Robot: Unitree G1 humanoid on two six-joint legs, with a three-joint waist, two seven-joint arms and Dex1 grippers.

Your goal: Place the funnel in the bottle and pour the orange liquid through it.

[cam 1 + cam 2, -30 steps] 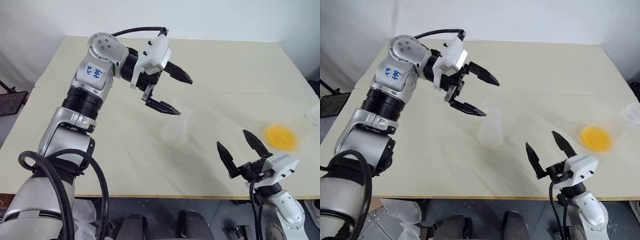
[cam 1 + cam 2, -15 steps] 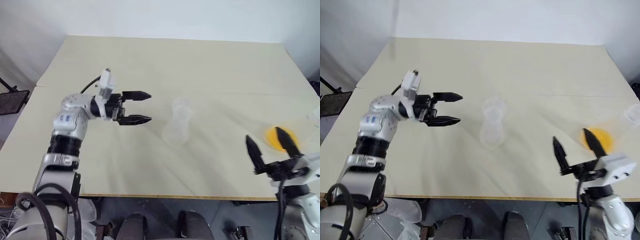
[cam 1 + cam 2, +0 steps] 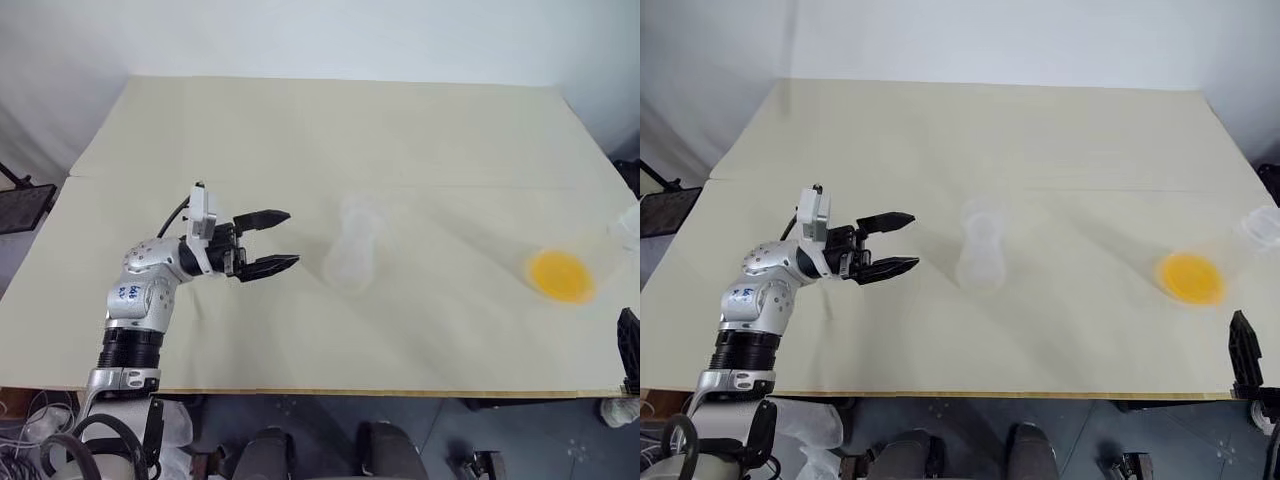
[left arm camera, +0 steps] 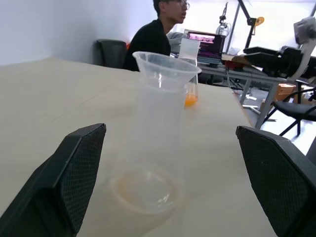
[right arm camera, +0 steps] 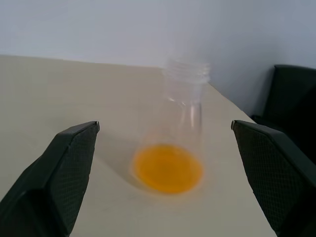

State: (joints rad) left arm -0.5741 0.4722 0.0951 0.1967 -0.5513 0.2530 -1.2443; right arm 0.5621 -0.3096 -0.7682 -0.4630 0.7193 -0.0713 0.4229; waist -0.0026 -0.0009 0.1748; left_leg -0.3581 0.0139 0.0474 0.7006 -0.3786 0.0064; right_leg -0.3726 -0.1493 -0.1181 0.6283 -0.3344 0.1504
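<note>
The left gripper (image 3: 268,240) is standing open at left centre, pointing at the funnel (image 3: 358,214) sitting in the bottle (image 3: 350,262) mid-frame. The right gripper (image 5: 163,173), open, is facing the orange liquid (image 3: 561,276) at right.

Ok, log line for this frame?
left pincer open, empty | right pincer open, empty | funnel in bottle | orange liquid in container

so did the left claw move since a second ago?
Yes. The left claw, open, has dropped from above the bottle to its left side, near the table.
</note>
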